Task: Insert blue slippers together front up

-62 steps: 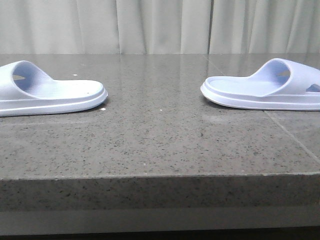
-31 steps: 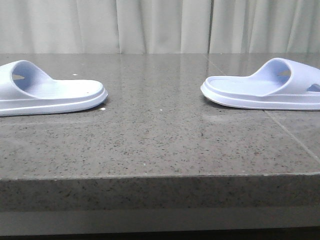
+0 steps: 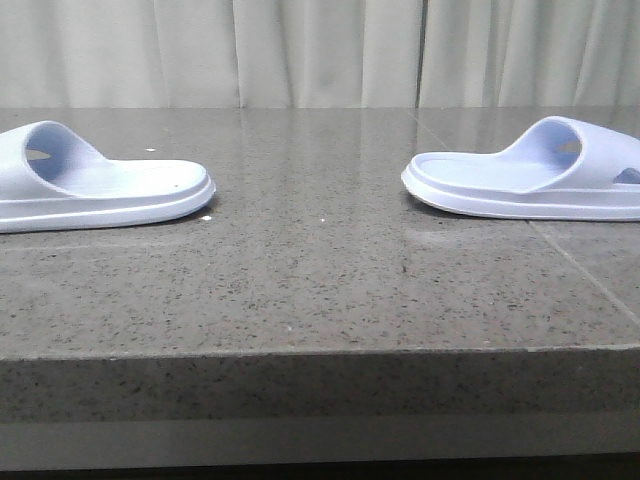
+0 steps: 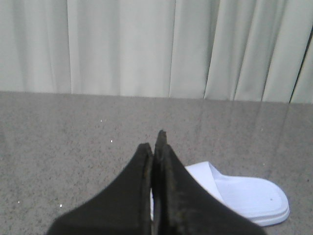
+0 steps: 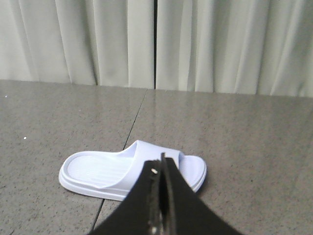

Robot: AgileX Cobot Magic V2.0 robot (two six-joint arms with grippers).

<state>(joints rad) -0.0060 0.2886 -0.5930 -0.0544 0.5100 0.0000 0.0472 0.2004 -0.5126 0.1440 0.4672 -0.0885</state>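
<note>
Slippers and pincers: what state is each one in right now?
Left slipper: flat on the table, sole down, not held.
Right slipper: flat on the table, sole down, not held, well apart from the other.
Left pincer: shut, empty, above the table near the left slipper.
Right pincer: shut, empty, near the right slipper.

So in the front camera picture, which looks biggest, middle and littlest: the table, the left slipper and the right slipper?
1. The table, by far the largest.
2 and 3. The left slipper and right slipper look about the same size. Both are cut off by the picture's edges, so they cannot be ranked.
</note>
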